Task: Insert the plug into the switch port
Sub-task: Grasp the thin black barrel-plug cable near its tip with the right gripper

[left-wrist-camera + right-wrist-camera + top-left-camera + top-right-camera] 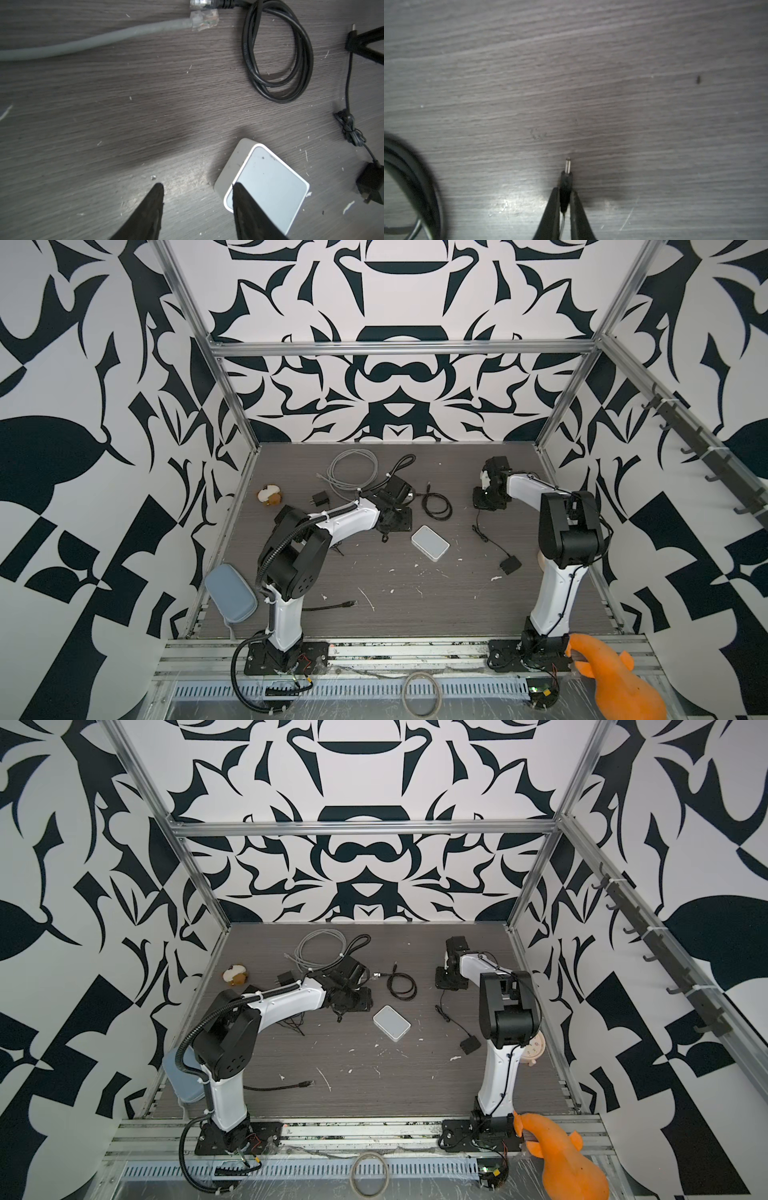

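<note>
The plug is a small black barrel with a silver tip, and my right gripper is shut on it just above the dark wood table. In both top views that gripper is at the back right, and the plug's thin cable runs to a black adapter. The white switch lies flat mid-table; its port does not show. My left gripper is open beside the switch's corner, one finger overlapping its edge.
A grey network cable coil and a black cable coil lie at the back. A second black adapter, a brown-white toy, a blue-grey case and a loose black cable are on the left.
</note>
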Controlling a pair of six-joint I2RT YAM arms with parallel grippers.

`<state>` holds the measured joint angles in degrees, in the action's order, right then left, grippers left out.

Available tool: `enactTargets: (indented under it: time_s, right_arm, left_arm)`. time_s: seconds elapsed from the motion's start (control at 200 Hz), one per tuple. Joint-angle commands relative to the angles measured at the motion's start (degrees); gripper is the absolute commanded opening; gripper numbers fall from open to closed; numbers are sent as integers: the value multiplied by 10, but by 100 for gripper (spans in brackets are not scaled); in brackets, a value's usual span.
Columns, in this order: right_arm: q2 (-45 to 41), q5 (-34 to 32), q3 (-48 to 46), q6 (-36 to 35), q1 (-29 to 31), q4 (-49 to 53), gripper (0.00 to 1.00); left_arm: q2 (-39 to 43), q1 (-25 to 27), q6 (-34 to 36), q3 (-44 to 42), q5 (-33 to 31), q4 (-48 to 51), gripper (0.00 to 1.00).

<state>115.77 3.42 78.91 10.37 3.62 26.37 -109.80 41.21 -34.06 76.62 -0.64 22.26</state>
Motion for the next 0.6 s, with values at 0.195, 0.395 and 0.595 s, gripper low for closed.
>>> enactTargets:
  time_s: [0.195, 0.395, 0.595]
  right_arm:
    - [-48, 18, 12, -86, 33, 27, 0]
    - [-157, 64, -56, -182, 124, 28, 0]
    - [-265, 51, -143, -192, 201, 78, 0]
  left_arm:
    - [49, -22, 11, 2, 12, 17, 57]
    - [11, -24, 93, 48, 66, 64, 58]
    - [-17, -41, 162, 79, 64, 97, 59]
